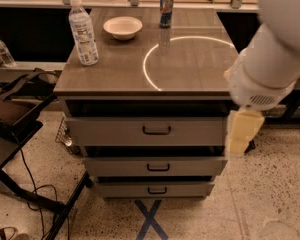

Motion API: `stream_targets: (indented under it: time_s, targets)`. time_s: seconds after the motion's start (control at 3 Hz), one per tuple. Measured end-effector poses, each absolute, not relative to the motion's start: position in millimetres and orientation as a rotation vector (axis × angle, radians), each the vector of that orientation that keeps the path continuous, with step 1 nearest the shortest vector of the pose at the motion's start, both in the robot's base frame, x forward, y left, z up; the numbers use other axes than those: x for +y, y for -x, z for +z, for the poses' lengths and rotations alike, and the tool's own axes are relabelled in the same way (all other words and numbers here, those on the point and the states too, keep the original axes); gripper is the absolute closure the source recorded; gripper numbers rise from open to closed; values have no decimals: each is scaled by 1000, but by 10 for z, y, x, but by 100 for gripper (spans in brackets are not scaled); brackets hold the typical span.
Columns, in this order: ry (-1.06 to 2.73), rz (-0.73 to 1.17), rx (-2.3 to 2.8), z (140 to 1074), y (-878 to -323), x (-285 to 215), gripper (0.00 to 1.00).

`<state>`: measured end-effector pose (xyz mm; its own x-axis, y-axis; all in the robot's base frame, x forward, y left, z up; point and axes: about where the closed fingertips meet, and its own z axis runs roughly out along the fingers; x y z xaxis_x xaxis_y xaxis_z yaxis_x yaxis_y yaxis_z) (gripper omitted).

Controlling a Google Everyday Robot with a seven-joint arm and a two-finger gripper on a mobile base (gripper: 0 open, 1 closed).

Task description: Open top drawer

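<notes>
The top drawer is the tallest of three grey drawers under the wooden tabletop. Its flat grey front carries a small black loop handle at the centre, and a dark gap shows above the front. Two shorter drawers sit below it. My white arm comes in from the upper right. My gripper, cream-coloured, hangs in front of the right end of the top drawer's front, well right of the handle and apart from it.
On the tabletop stand a water bottle, a white bowl and a can. A dark bag on a low stand and cables lie at the left. A blue tape X marks the floor in front.
</notes>
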<state>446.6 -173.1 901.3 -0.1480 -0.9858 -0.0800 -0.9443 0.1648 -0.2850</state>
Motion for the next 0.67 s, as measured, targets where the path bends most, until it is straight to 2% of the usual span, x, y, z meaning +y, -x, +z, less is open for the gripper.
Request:
stream_targets:
  time_s: [0.67]
  targets:
    - [1993, -224, 2111, 7952, -4481, -1187, 0]
